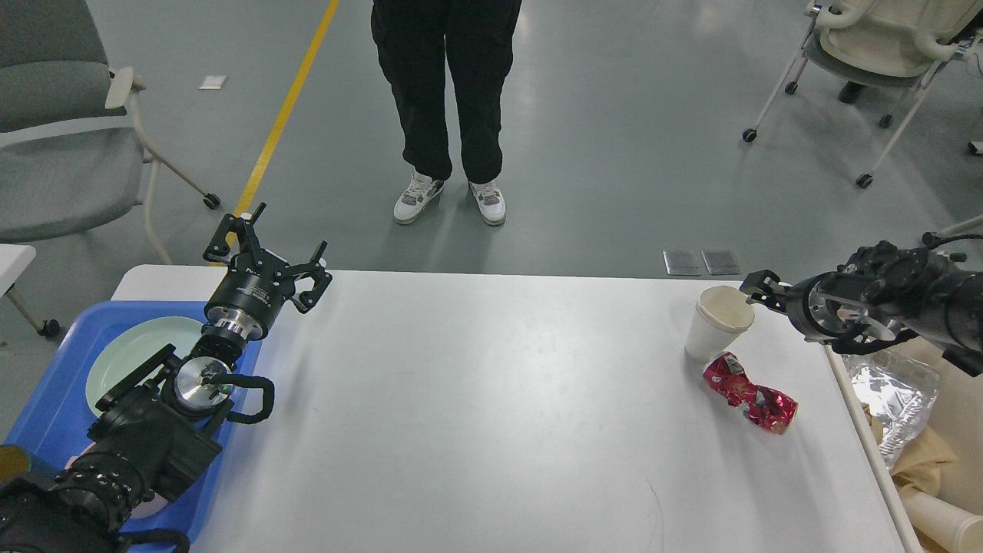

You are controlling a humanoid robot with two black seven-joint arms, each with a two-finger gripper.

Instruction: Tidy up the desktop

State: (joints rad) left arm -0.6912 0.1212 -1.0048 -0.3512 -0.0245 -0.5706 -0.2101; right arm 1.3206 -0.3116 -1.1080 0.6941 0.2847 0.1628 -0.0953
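The white desktop (491, 407) fills the middle of the head view. A white paper cup (716, 321) stands upright near its right edge, with a crumpled red wrapper (749, 393) lying just in front of it. My right gripper (759, 290) comes in from the right, low, with its tip at the cup's right rim; it is seen end-on and its fingers cannot be told apart. My left gripper (266, 244) is open and empty, held above the desktop's far left corner beside the blue tray (54, 399).
The blue tray holds a pale green plate (130, 361). A beige bin (937, 430) at the right edge holds foil, paper and a cup. A person (449, 107) stands beyond the far edge. Office chairs stand at far left (61, 138) and far right (875, 46).
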